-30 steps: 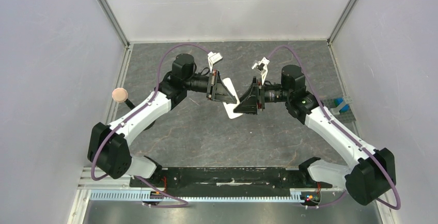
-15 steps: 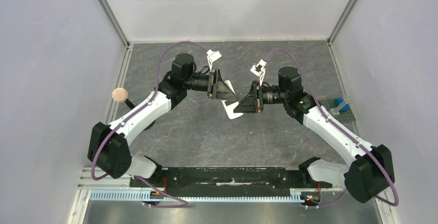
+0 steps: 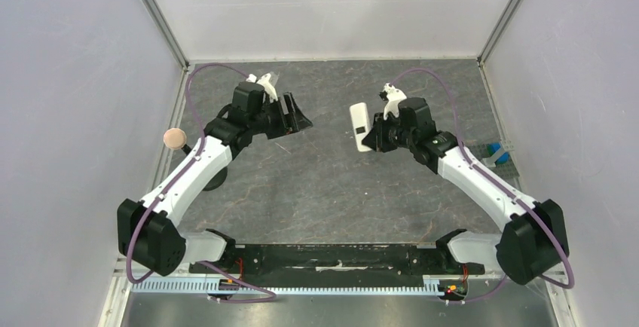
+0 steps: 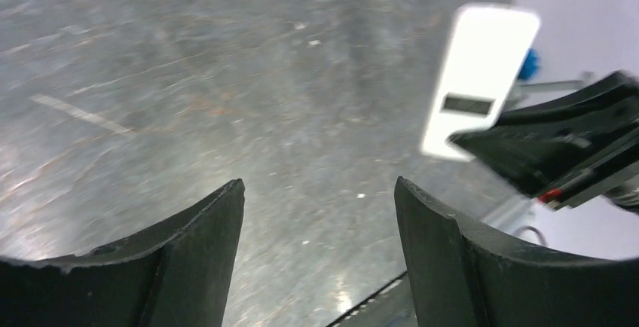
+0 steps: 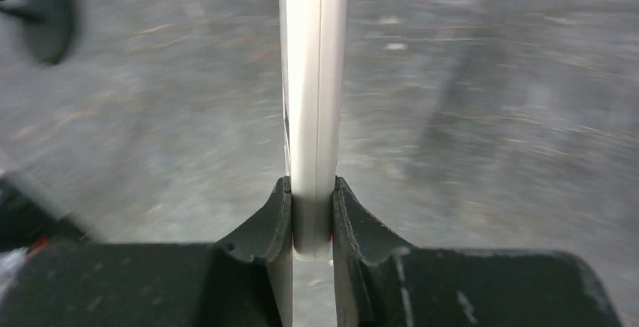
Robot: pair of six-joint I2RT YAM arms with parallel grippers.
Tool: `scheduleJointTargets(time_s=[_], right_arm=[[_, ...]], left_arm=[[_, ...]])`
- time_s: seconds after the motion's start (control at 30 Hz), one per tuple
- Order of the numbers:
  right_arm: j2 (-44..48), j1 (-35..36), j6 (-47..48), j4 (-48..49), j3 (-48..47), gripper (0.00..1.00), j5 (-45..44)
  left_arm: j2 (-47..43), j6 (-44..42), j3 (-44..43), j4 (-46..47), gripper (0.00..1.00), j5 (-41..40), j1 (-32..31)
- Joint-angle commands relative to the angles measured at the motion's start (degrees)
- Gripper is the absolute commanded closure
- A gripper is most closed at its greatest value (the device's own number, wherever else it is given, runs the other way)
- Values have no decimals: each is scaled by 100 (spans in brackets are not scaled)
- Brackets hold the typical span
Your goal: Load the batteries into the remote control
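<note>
Holding the remote control (image 3: 359, 126), the right gripper (image 5: 311, 195) is clamped on its end; the left gripper (image 4: 318, 221) has let go, jaws apart, and withdrawn. Handover done; loading pending.

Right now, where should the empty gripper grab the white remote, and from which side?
Probably the free end of the remote control, coming from the left: the right gripper clamps the other end, and a broad face is turned toward the open left gripper.

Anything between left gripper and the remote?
Only bare table between the open left gripper and the remote control, seen in the top view.
</note>
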State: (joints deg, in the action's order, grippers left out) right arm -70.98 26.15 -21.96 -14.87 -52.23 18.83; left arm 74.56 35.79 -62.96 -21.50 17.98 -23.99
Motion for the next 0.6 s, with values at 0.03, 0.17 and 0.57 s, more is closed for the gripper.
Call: scheduleJointTargets(time_s=[0.03, 0.17, 0.57], right_arm=[[-599, -19, 644, -431, -381, 100, -3389], [-1182, 22, 767, -639, -227, 100, -4569], [-2121, 682, 899, -869, -86, 95, -5903]], left_arm=[[-168, -589, -173, -945, 21, -1441, -47], [-336, -484, -139, -945, 20, -1545, -53], [-847, -595, 16, -885, 19, -1778, -66]])
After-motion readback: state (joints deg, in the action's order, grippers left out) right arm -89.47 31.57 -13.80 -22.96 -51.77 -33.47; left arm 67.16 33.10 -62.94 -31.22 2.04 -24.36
